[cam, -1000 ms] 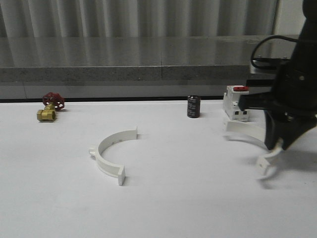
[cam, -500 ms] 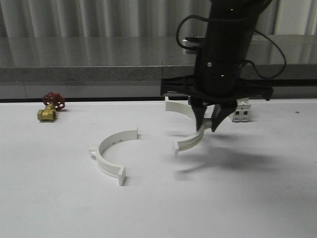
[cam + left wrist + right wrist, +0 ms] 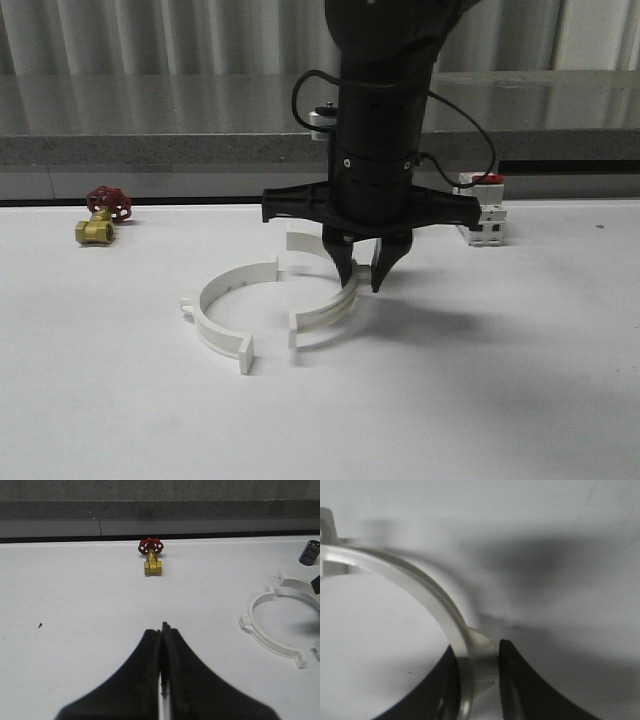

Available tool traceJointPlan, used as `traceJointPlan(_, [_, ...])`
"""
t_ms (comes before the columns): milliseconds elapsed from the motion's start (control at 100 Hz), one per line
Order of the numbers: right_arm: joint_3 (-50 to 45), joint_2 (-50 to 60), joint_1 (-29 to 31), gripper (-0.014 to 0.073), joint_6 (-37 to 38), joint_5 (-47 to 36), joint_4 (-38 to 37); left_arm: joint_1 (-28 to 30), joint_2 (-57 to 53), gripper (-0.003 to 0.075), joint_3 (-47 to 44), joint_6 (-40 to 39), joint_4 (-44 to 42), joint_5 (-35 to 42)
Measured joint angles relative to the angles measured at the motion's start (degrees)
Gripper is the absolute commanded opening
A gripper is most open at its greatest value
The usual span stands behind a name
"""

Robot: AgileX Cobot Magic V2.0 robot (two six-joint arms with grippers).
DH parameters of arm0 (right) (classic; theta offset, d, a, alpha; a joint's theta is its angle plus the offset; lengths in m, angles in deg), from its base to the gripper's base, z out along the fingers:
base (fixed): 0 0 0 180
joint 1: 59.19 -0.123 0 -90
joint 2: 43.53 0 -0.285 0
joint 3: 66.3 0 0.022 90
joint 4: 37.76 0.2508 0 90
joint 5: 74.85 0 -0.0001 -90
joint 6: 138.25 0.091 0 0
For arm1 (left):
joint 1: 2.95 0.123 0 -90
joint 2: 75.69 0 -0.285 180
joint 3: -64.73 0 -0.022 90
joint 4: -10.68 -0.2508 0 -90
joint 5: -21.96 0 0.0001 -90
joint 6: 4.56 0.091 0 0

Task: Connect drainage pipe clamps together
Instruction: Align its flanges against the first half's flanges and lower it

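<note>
White tabletop [image 3: 520, 400] carries a brass valve with a red handwheel [image 3: 100, 217] far left and a white boxy switch with a red top [image 3: 484, 210], half hidden behind the black right arm. The right gripper [image 3: 364, 275] is clamped on one white plastic half-ring clamp [image 3: 322, 300], its open side facing the other white half-ring clamp [image 3: 222, 305] lying just beside it. The left gripper [image 3: 163, 666] hangs pressed together, holding nothing.

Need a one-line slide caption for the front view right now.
Right gripper holds one white clamp half beside the other clamp half lying on the table, ends not yet joined.

A black cylindrical right arm [image 3: 378, 130] carries looping black cables above tapered black fingers [image 3: 343, 262]; the left fingers [image 3: 150, 675] are equally black.
</note>
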Motion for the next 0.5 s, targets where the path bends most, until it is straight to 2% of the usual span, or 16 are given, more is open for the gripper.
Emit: traceJointPlan(500, [0.05,-1.81,-0.37,0.001,2.79,0.25,1.34,0.0,0.0,-0.0021,0.0,0.0,0.0,0.0])
